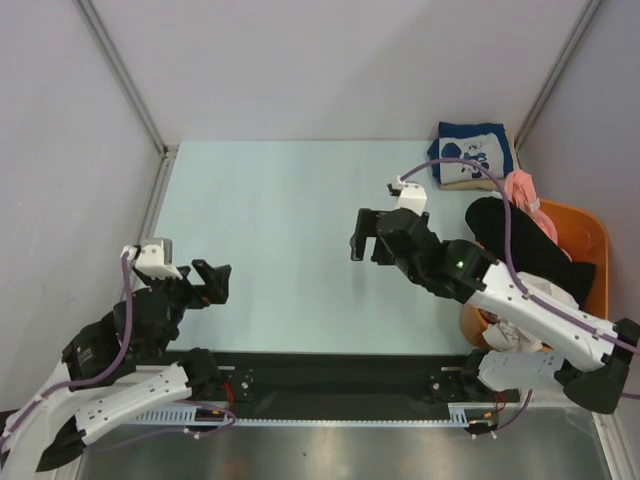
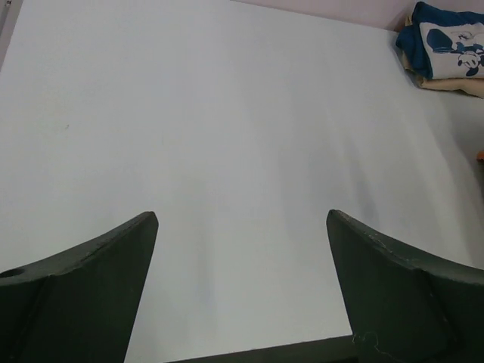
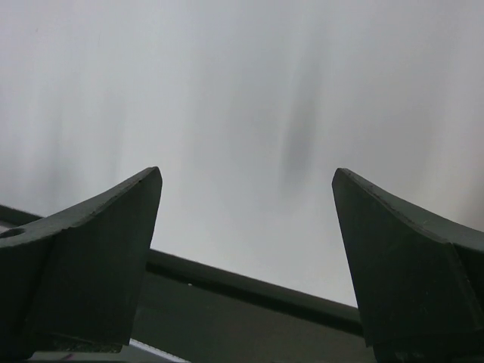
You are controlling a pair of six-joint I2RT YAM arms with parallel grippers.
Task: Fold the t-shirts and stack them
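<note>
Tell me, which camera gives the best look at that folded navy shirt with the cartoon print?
The top external view: the navy shirt shows whole, folded in the far right corner of the table. The left wrist view catches it at its upper right edge, partly cropped. The right wrist view misses it.

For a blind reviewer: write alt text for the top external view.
Both arms hang over a pale blue table with the left gripper and right gripper open, holding nothing. At the far right corner a folded navy t-shirt lies on an off-white t-shirt; beside them an orange basket holds a black t-shirt and a pink t-shirt.
</note>
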